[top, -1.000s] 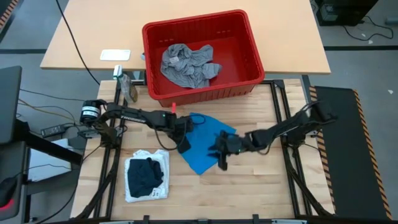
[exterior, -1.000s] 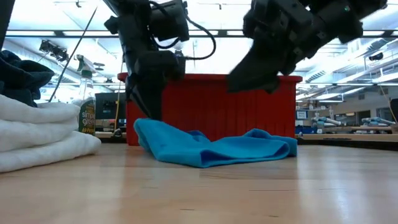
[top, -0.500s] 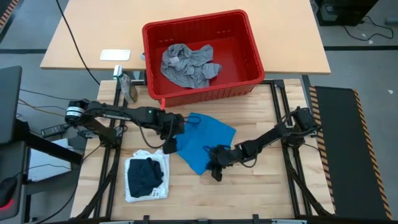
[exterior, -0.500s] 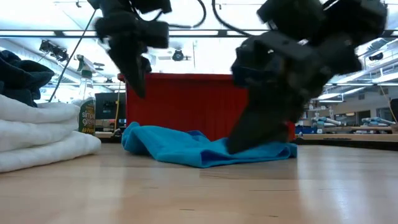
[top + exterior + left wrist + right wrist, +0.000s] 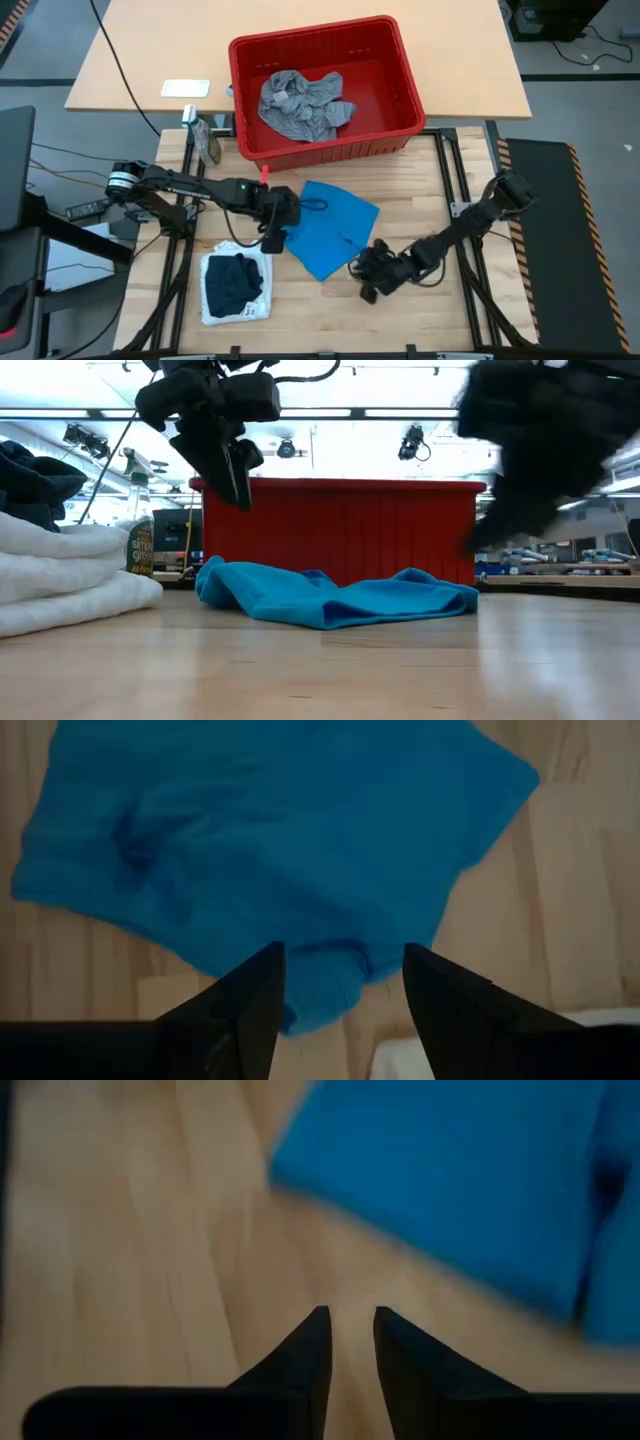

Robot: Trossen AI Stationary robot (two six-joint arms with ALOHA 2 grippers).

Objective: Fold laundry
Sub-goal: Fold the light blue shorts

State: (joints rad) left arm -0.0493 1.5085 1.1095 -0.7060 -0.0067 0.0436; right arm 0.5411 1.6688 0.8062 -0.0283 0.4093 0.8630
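On the far side of my wooden table sits the red basket, the biggest thing in view, with a crumpled grey garment inside it and not yet dealt with. Closer to me, near the table's left front corner, a dark navy garment rests on a folded white one, which I take as a finished stack. Between basket and stack lies the bright blue garment, flat on the wood in a rough diamond with a few low ridges, and held by neither arm. That is the change: a second ago my left gripper was down at the cloth's left edge with its fingers close together, and now it hangs just above that edge with its jaws parted and nothing between them, the blue hem lying loose beneath. My right gripper has moved aside from the cloth as well; a moment back it was over the near corner, and now it sits over bare wood just beside that corner, its fingertips nearly together with only a narrow gap and no fabric in it. I read this as one fold just laid and released, so the blue piece probably needs another fold before it goes onto the stack.
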